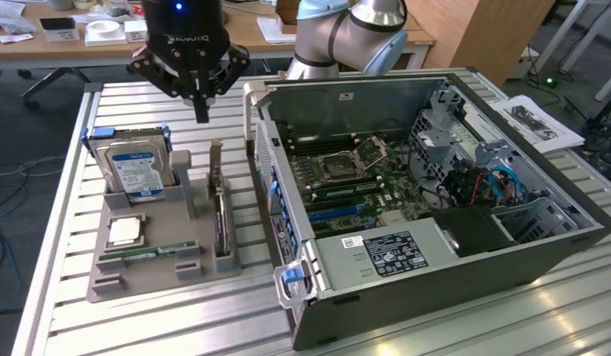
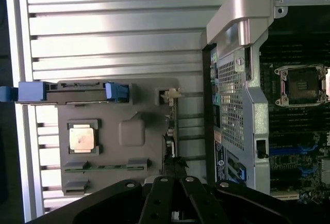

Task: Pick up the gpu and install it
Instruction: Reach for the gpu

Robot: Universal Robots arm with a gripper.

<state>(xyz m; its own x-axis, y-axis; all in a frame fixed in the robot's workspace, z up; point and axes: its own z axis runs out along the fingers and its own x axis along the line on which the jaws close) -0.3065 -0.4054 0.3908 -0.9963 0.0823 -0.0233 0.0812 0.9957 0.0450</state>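
Note:
The gpu (image 1: pixel 222 215) is a thin dark card standing on edge in a slot of the grey holder (image 1: pixel 147 280), left of the open computer case (image 1: pixel 503 256) in the exterior view. My gripper (image 1: pixel 199 111) hangs above the far end of the card, apart from it, with its fingers shut together and nothing between them. In the wrist view the gpu (image 2: pixel 171 131) shows edge-on straight below my gripper (image 2: pixel 172 166), between the holder (image 2: pixel 131 131) and the case's rear panel (image 2: pixel 232 105).
The holder also carries a silver hard drive (image 1: pixel 136 170) in a blue caddy, a CPU (image 1: pixel 124 231) and a green RAM stick (image 1: pixel 147 252). Inside the case lies the motherboard with blue slots (image 1: pixel 335 213). Papers (image 1: pixel 538 122) lie at the exterior view's right.

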